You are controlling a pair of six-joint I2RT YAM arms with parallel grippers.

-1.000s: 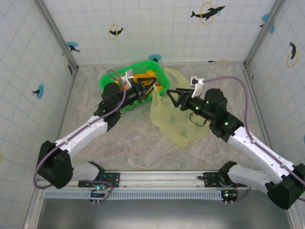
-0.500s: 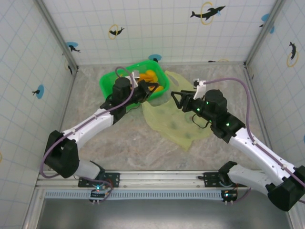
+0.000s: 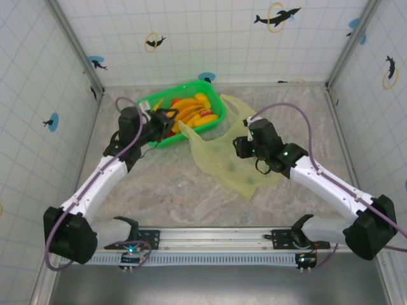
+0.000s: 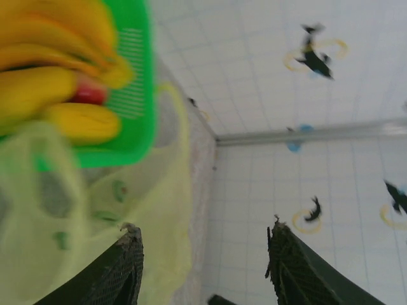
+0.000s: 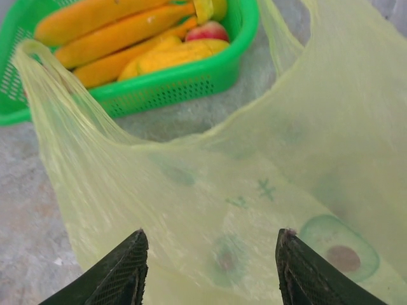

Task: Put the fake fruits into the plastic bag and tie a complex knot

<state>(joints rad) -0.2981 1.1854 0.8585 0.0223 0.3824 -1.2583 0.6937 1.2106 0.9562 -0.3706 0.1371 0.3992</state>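
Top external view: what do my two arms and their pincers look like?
The left arm and the right arm have white link shells with black joints and bases, and a purple cable loops along each. The left pincer and the right pincer each carry two black, finely ribbed, tapering fingers.

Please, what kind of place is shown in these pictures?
Most likely a robot test cell, not a home. A small stone-patterned tabletop is boxed in by white tiled panels with dolphin stickers, and the left arm and right arm are mounted beside a metal rail at its near edge.
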